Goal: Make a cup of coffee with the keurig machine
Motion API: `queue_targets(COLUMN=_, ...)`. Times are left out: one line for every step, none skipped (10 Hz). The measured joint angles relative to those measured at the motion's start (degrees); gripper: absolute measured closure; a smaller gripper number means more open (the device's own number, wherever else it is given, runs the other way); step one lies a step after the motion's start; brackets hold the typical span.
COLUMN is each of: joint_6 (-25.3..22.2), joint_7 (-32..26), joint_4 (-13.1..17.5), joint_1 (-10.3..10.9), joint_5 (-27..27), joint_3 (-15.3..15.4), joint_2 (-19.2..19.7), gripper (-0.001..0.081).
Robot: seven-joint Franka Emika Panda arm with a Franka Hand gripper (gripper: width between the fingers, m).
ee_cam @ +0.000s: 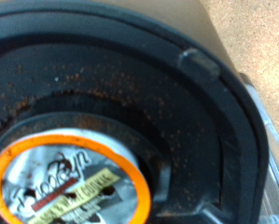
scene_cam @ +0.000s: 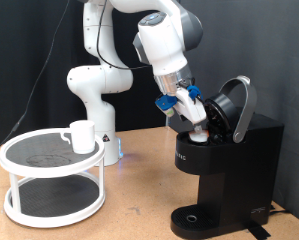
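Observation:
The keurig machine [scene_cam: 227, 170] stands at the exterior view's right with its rounded lid [scene_cam: 239, 103] hinged up. My gripper [scene_cam: 197, 118] reaches down into the opened top, its fingertips visible against the black chamber. In the wrist view no fingers show. That view is filled by the black pod chamber [ee_cam: 167, 103], speckled with coffee grounds, where a coffee pod [ee_cam: 69, 187] with an orange rim and printed foil top sits. The cup [scene_cam: 82, 136], a small white mug, stands apart on a rack at the exterior view's left.
The white two-tier round rack [scene_cam: 49, 205] holds the cup on its upper mesh shelf. The machine's round drip tray [scene_cam: 194, 217] at its base is bare. The arm's white base [scene_cam: 94, 90] stands behind the rack on the wooden table [scene_cam: 134, 215].

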Motion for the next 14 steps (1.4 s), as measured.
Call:
queue_targets(joint_6=0.58, joint_7=0.02, joint_4=-0.28, joint_1=0.0, joint_5=-0.16, joint_3=0.04, joint_2=0.14, gripper=0.0072)
queue_targets(joint_6=0.98, joint_7=0.05, joint_4=-0.51, joint_1=0.0, joint_5=-0.26, joint_3=0.05, joint_2=0.27, gripper=0.0072)
queue_targets(joint_6=2.41, joint_7=-0.13, joint_4=-0.72, joint_1=0.05, joint_5=1.07, joint_3=0.05, joint_2=0.28, gripper=0.0072)
queue_targets(joint_6=3.82, joint_7=-0.8, joint_4=-0.86, joint_1=0.07, joint_5=3.91, joint_3=-0.02, joint_2=0.02, gripper=0.0072)
queue_targets(joint_6=3.9, joint_7=-1.74, joint_4=-0.78, joint_1=0.04, joint_5=7.02, joint_3=-0.3, joint_2=-0.68, gripper=0.0072)
queue_targets(joint_6=3.87, joint_7=-2.33, joint_4=-0.83, joint_1=0.04, joint_5=9.34, joint_3=-0.86, joint_2=-2.07, gripper=0.0072)
queue_targets(joint_6=3.61, joint_7=-2.19, joint_4=-0.91, joint_1=0.03, joint_5=8.2, joint_3=-0.8, joint_2=-2.03, gripper=0.0072)
queue_targets(joint_6=3.55, joint_7=-2.42, joint_4=-0.84, joint_1=0.03, joint_5=8.19, joint_3=-0.86, joint_2=-1.97, gripper=0.0072)
queue_targets(joint_6=3.14, joint_7=-3.42, joint_4=-0.46, joint_1=0.02, joint_5=8.85, joint_3=-1.23, joint_2=-2.08, gripper=0.0072)
queue_targets(joint_6=2.46, joint_7=-4.87, joint_4=0.28, joint_1=0.0, joint_5=10.0, joint_3=-1.88, joint_2=-2.38, gripper=0.0072)
queue_targets(joint_6=1.62, joint_7=-5.86, joint_4=1.21, joint_1=-0.01, joint_5=10.9, joint_3=-2.63, joint_2=-2.79, gripper=0.0072)
queue_targets(joint_6=0.22, joint_7=-6.08, joint_4=2.33, joint_1=-0.13, joint_5=11.19, joint_3=-3.4, joint_2=-3.21, gripper=0.0072)
queue_targets(joint_6=-1.29, joint_7=-6.03, joint_4=3.55, joint_1=-0.3, joint_5=11.2, joint_3=-4.07, joint_2=-3.61, gripper=0.0072)
queue_targets(joint_6=-2.79, joint_7=-5.97, joint_4=4.61, joint_1=-0.53, joint_5=11.2, joint_3=-4.69, joint_2=-4.04, gripper=0.0072)
